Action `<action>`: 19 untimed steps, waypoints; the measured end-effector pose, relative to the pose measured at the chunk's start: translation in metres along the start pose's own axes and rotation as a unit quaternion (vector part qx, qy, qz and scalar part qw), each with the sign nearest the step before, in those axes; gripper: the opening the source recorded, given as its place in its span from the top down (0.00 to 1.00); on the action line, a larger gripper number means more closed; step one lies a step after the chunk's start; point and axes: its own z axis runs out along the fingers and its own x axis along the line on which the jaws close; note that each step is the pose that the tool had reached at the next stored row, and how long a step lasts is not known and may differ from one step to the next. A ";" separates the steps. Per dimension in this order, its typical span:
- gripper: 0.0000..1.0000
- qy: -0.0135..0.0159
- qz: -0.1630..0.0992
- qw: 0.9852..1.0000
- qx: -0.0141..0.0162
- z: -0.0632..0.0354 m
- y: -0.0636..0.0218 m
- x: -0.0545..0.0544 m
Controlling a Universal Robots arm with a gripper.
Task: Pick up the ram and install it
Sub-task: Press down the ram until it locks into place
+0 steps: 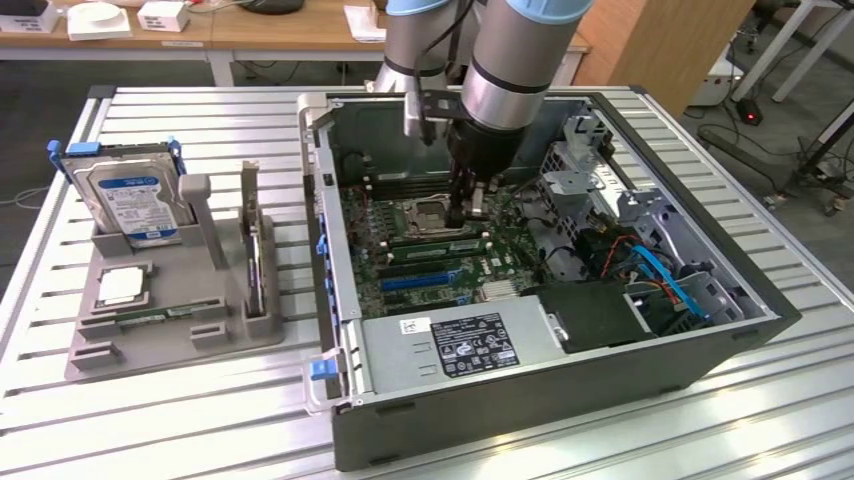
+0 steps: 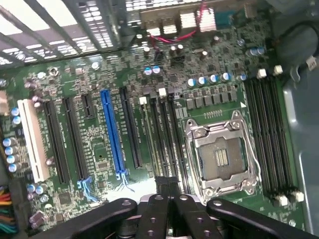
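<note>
Item: open dark-grey metal PC tower case [image 1: 534, 420] lying on its side on slatted aluminium worktop [image 1: 174, 400]. Green motherboard [image 2: 99, 164] exposed, w/ silver CPU socket frame [image 2: 222, 157], blue expansion slot [image 2: 112, 134], white slot [image 2: 32, 142], black memory slots [image 2: 269, 139].
Black pincer [image 1: 469, 212] down inside case, just beside socket; jaws closed on nothing.
Ram: long thin green circuit-board stick [image 1: 251, 235] standing on edge in grey plastic parts holder [image 1: 174, 320], exterior view's left, well apart from pincer.
Same holder: silver hard drive w/ blue-white label [image 1: 134, 205]; small square silver processor chip [image 1: 120, 285].
</note>
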 end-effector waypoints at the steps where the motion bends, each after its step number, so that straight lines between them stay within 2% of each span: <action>1: 0.91 0.000 0.006 1.000 0.000 0.0000 0.0000 0.000; 5: 0.91 -0.002 0.038 0.999 0.003 0.0000 0.0000 0.000; 10: 0.91 -0.004 0.079 0.997 0.006 0.0000 0.0000 0.000; 15: 0.91 -0.006 0.120 0.993 0.009 0.0001 0.0000 0.000; 19: 0.91 -0.008 0.152 0.988 0.011 0.0002 0.0000 0.000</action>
